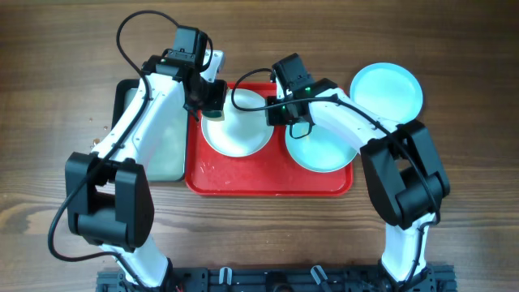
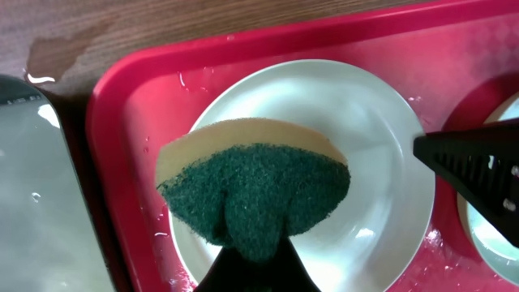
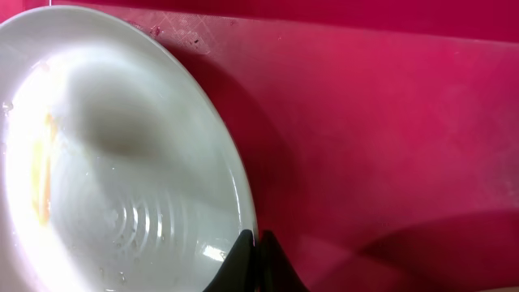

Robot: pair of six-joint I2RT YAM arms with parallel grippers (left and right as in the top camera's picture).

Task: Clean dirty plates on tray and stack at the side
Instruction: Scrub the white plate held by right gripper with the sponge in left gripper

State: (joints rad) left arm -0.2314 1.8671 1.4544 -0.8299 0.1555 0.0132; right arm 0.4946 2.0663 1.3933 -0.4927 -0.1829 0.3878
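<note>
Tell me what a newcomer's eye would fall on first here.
The bright red tray at the centre of the table, carrying a white plate and a pale aqua plate side by side. Next, the green-and-yellow sponge pinched in the left gripper over the white plate. A second aqua plate lies off the tray, past its right corner.

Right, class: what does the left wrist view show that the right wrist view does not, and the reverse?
Only the left wrist view: the left hand gripping a green-and-yellow sponge, a smaller grey tray and the wooden table. Only the right wrist view: crumbs near the white plate's rim. Both: the right hand's shut tips at that rim, and that plate lying on the red tray.
</note>
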